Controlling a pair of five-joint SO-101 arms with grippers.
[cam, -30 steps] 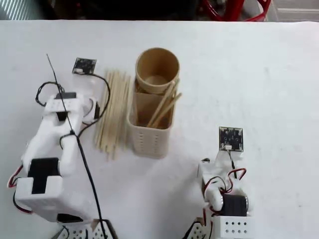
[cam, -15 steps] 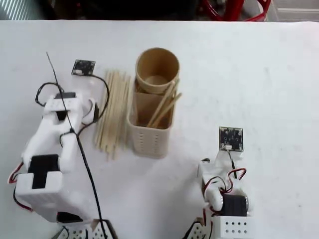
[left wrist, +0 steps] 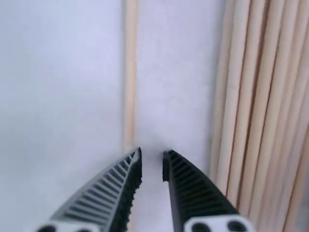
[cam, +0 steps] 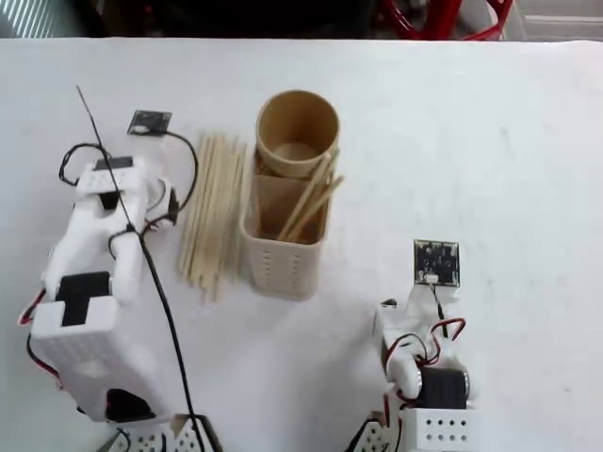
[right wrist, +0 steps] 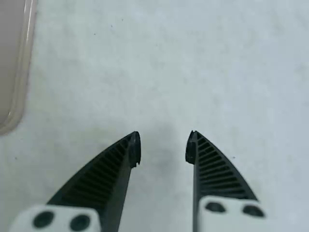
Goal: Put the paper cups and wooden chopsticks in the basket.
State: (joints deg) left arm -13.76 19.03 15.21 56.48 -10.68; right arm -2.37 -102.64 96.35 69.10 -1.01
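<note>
left arm [cam: 89, 254]: stretched forward | left claw [left wrist: 152, 162]: narrowly parted | right arm [cam: 419, 372]: folded back | right claw [right wrist: 163, 145]: parted wider

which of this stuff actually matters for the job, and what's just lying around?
For the job: basket, paper cup, chopsticks in the basket, loose chopsticks beside it.
Lying about: black cable, red frame at the back.

My left arm [cam: 94, 245] swings a little to the left, away from the pile of chopsticks [cam: 213, 212]. It also goes a bit farther out over the table. My left gripper [left wrist: 152, 158] goes with it.
</note>
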